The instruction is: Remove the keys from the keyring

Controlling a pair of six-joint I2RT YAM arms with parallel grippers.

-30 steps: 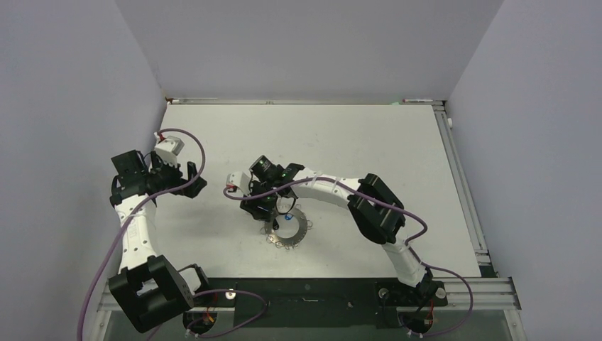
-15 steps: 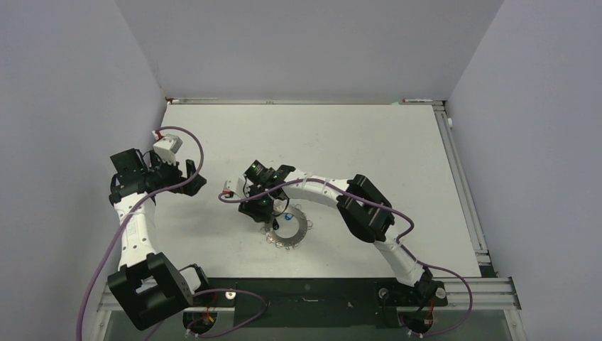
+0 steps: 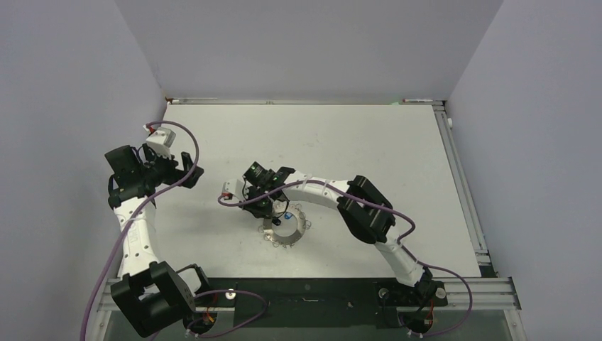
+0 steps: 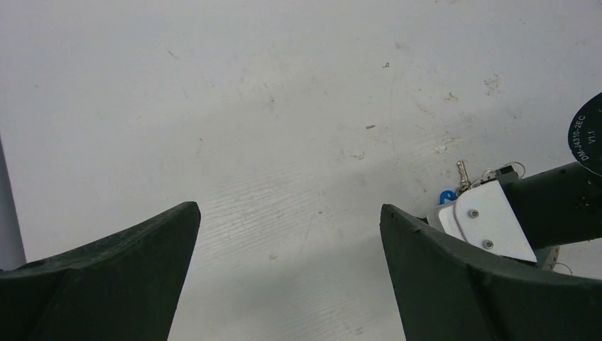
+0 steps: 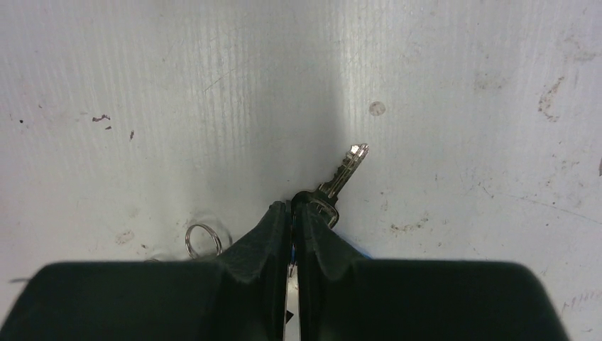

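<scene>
The grey keyring [image 3: 287, 231] lies flat on the table in front of the arms, with small loops around its rim. My right gripper [image 3: 272, 212] is down at the keyring's far-left rim. In the right wrist view its jaws [image 5: 292, 204] are shut, with a sliver of blue in the slit. A silvery key [image 5: 346, 169] sticks out from the tips, its head in the pinch. A small wire loop [image 5: 199, 238] lies left of the fingers. My left gripper [image 3: 189, 170] hovers open over bare table to the left; its view shows a blue key [image 4: 446, 197] and a silvery key [image 4: 462, 174].
The right arm's white wrist camera housing [image 4: 486, 224] and dark wrist [image 4: 568, 202] sit close to my left gripper's right finger [image 4: 454, 284]. Grey walls enclose the white table [image 3: 355, 142] on three sides. A metal rail [image 3: 461, 177] runs along the right edge.
My right gripper has closed from half open to shut and moved slightly down at the keyring's rim. The left arm has drawn back and up a little, still open.
</scene>
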